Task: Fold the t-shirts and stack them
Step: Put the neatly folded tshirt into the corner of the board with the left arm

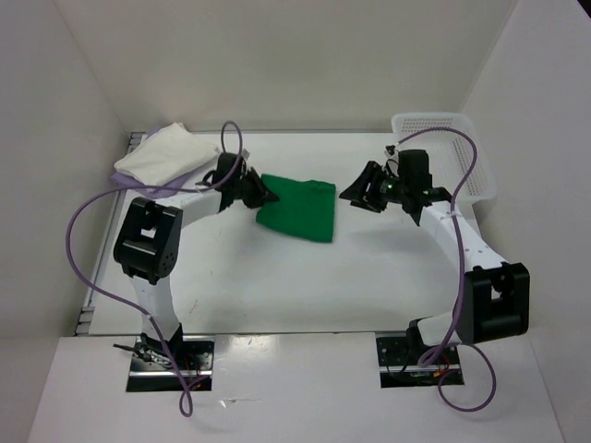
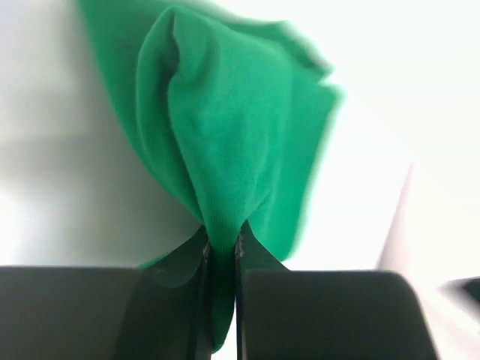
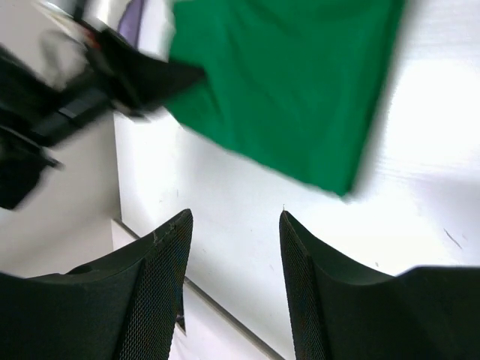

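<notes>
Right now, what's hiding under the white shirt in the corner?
A bit of purple shirt peeks from beneath the white shirt. The rest is covered, so anything else underneath cannot be seen.

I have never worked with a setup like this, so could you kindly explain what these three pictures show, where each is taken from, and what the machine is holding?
The machine is two robot arms bolted side by side at the near edge of a white table, each ending in a two-finger gripper.

The overhead picture comes from a fixed camera above and behind the arms. The other two come from cameras on the wrists, looking past each arm's own fingers.

On the table lies a green t-shirt, already folded. At the far left a white t-shirt lies on a lavender one. A white mesh basket stands at the far right.

The left gripper is shut on an edge of the green shirt, the cloth bunching between its fingers. The right gripper is open, holds nothing, and hangs above bare table beside the shirt.
</notes>
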Motion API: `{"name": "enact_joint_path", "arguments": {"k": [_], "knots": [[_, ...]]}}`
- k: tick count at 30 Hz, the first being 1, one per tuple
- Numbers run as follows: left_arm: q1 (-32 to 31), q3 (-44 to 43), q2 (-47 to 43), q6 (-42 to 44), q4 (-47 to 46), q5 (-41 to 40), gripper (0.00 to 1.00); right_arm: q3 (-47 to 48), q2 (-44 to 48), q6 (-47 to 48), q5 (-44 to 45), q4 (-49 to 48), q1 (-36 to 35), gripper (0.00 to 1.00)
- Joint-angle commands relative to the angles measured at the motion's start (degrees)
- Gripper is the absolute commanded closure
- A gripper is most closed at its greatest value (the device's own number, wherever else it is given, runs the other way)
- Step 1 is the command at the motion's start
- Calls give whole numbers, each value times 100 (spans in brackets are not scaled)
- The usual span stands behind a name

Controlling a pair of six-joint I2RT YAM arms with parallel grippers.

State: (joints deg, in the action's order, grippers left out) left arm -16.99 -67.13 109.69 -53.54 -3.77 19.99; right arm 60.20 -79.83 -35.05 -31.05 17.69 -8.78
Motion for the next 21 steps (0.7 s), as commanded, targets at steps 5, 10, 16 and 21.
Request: {"name": "enact_joint_path", "arguments": {"k": [5, 10, 16, 21], "knots": [[1039, -2756, 123, 554, 543, 189, 98, -422, 469, 129, -111, 155, 253, 44], [2354, -3253, 62, 555, 597, 304, 98, -422, 469, 182, -182, 261, 254, 44], [3902, -1107, -386, -191, -79, 304, 6, -247, 354, 182, -428, 261, 306, 44], [4204, 401, -1630, 106, -18, -282, 0, -176, 197, 288, -481, 314, 306, 43]]}}
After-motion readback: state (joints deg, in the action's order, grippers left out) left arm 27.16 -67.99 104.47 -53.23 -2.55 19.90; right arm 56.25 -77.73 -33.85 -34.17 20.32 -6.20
